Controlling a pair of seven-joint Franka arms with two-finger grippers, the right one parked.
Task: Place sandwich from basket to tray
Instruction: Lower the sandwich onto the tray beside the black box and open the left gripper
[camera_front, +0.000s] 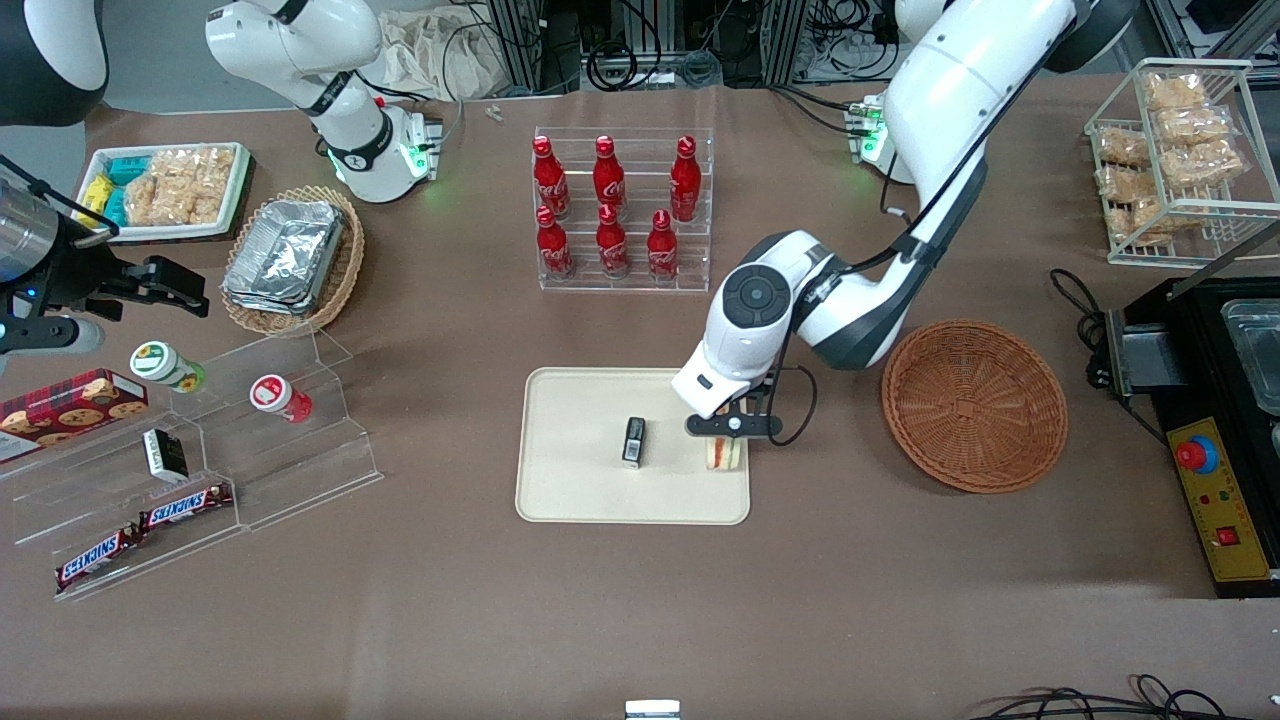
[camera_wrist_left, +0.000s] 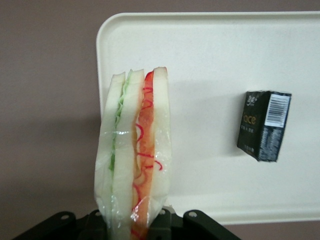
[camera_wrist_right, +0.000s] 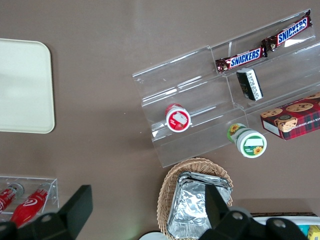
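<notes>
Gripper (camera_front: 724, 440) holds sandwich (camera_wrist_left: 134, 160) over tray (camera_front: 580, 500) edge.

The end effector (camera_front: 721, 406) hides most of the sandwich (camera_front: 723, 455) (front view); its fingertips are unseen.

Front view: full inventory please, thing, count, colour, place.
sandwich: 1, white with red-green filling, held over tray edge
tray: 1, cream, table centre
black box: 1, on tray
basket: 1, reddish-brown, empty, beside tray
cola bottles: 6, red, clear rack
foil containers: stack, silver, tan basket
Snickers bars: 2, brown, acrylic stand
cookie box: 1, red
gripper: 1, black, jaws shut on sandwich
</notes>
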